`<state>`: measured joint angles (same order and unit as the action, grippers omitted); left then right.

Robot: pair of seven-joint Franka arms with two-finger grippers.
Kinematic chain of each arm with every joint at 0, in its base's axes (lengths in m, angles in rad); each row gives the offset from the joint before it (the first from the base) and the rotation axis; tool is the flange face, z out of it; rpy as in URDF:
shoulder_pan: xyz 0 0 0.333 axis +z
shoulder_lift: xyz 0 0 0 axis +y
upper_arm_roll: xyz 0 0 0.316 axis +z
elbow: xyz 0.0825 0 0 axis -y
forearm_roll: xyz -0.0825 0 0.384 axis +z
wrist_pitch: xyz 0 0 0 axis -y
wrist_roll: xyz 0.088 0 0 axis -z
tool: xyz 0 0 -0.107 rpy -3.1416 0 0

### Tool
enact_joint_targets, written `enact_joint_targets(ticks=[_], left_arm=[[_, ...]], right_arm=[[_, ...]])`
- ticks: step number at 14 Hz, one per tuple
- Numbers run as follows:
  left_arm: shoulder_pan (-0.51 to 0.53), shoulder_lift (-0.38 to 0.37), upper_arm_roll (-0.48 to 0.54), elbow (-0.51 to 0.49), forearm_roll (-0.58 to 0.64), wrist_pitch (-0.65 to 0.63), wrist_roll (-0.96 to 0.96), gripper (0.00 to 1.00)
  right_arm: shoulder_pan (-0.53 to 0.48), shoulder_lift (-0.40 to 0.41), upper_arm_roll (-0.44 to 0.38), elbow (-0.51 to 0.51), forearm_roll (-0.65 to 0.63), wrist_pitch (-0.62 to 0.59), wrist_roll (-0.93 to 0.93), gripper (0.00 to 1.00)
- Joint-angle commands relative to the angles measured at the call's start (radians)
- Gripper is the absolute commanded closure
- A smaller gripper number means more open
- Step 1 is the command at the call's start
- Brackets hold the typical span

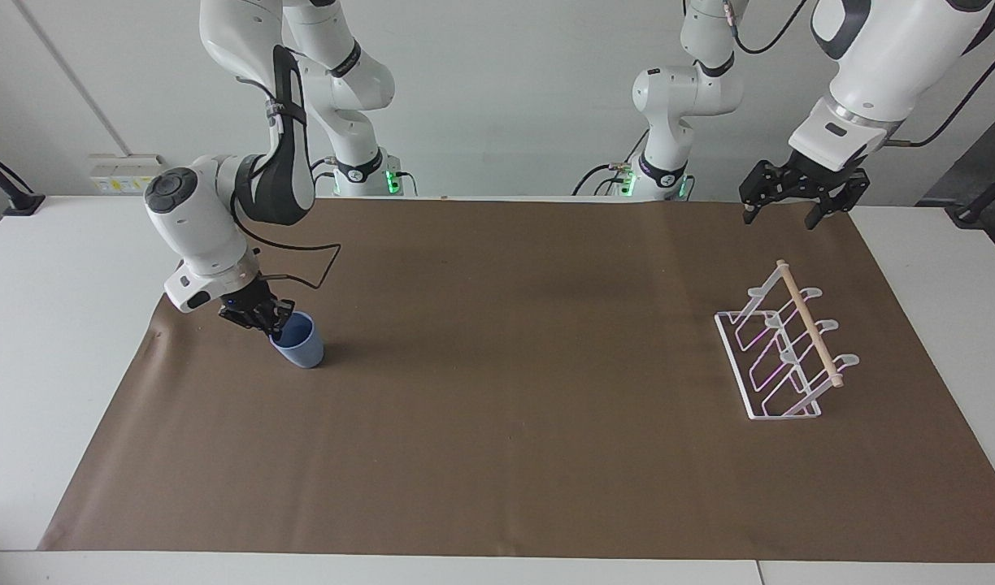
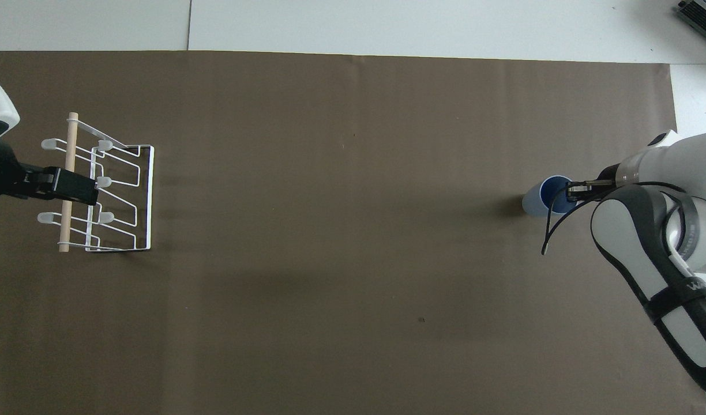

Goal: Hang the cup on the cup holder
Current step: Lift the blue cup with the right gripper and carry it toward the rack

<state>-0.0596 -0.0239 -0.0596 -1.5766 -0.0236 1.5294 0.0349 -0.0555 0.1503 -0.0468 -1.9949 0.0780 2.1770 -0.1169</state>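
The light-blue cup [image 1: 300, 342] [image 2: 546, 196] tilts on the brown mat toward the right arm's end of the table. My right gripper [image 1: 271, 322] [image 2: 573, 189] is shut on the cup's rim, one finger inside and one outside. The white wire cup holder [image 1: 784, 345] [image 2: 102, 187] with its wooden dowel stands at the left arm's end. My left gripper [image 1: 778, 213] hangs open in the air above the holder; in the overhead view the left gripper [image 2: 79, 189] overlaps the dowel.
The brown mat [image 1: 514, 374] covers most of the white table [image 1: 50, 268]. A dark device [image 2: 702, 14] lies at the table's corner farthest from the robots, at the right arm's end.
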Motion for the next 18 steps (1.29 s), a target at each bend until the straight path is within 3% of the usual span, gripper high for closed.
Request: enact_joint_targets(ticks=[1,2,5,8,13,18], left_arm=[[0.006,-0.019,-0.002,-0.017,0.016,-0.009,0.013,0.0],[0.006,-0.019,-0.002,-0.017,0.016,-0.009,0.013,0.0],[0.006,-0.019,-0.002,-0.017,0.016,-0.011,0.013,0.0],[0.006,-0.019,-0.002,-0.017,0.016,-0.011,0.013,0.0],[0.006,-0.019,-0.002,-0.017,0.016,-0.011,0.013,0.0],[-0.002,-0.018,-0.005,-0.014,0.011,-0.005,0.008,0.0]], right_arm=[[0.002,-0.026,0.024,0.114,0.034,-0.167,-0.091,1.0],[0.002,-0.034,0.045,0.139,0.069,-0.202,-0.108,1.0],[-0.001,-0.049,0.045,0.192,0.338,-0.285,-0.164,1.0],[0.0,-0.046,0.048,0.234,0.466,-0.324,-0.167,1.0],[-0.014,-0.049,0.047,0.248,0.806,-0.451,-0.168,1.0],[0.017,-0.066,0.054,0.229,1.081,-0.47,-0.152,1.0]])
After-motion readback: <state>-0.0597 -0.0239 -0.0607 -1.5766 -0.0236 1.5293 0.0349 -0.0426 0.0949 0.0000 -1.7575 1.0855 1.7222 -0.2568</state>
